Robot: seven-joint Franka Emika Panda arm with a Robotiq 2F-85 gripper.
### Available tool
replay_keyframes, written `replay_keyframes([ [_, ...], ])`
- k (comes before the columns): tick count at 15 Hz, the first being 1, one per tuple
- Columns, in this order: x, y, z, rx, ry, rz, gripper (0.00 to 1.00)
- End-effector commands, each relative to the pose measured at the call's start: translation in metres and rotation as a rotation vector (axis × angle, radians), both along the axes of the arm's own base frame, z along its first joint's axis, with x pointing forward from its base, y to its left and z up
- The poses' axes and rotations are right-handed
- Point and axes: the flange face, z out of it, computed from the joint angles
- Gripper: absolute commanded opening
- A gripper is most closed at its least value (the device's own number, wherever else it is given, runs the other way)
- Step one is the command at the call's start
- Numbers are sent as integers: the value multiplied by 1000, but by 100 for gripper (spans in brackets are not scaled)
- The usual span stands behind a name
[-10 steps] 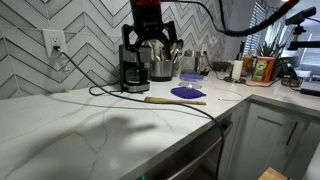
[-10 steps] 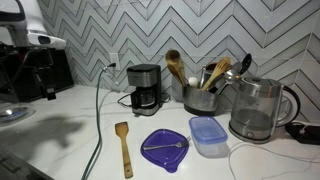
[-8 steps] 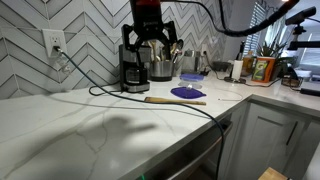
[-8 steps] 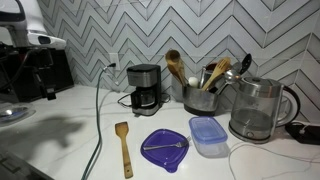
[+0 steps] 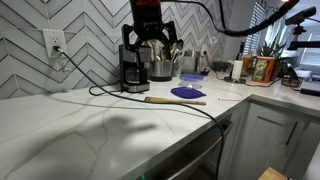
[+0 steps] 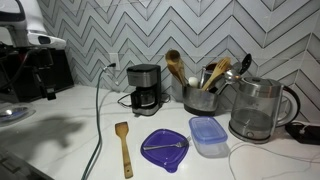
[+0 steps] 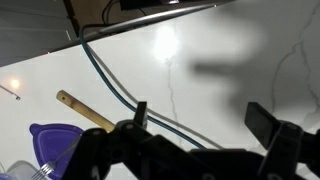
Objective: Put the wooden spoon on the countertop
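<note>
The wooden spoon [image 6: 175,63] stands bowl-up in a metal utensil crock [image 6: 199,99] against the backsplash, between the coffee maker and the kettle. In the other exterior view the crock [image 5: 163,69] shows behind my gripper, and I cannot make out the spoon there. My gripper [image 5: 150,42] hangs open and empty well above the white marble-look countertop [image 5: 80,130], away from the crock. It sits at the left edge in an exterior view [image 6: 35,85]. The wrist view shows the open jaws [image 7: 200,118] over the bare countertop [image 7: 220,50].
A paler flat wooden spatula [image 6: 123,148] lies on the counter beside a purple plate [image 6: 163,148] holding a metal utensil. A teal cable [image 5: 150,98] crosses the counter. A coffee maker [image 6: 145,88], blue container [image 6: 207,135] and glass kettle [image 6: 260,108] stand nearby.
</note>
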Motion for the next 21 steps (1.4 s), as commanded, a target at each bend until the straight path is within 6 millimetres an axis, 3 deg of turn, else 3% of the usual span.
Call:
replay_keyframes([
  [1,0,0,1,-1,1,0,100],
  [12,0,0,1,-1,1,0,100],
  [17,45,-74,19,22,-128,-80,100],
  [21,82,-152,45,80,-248,-105,100],
])
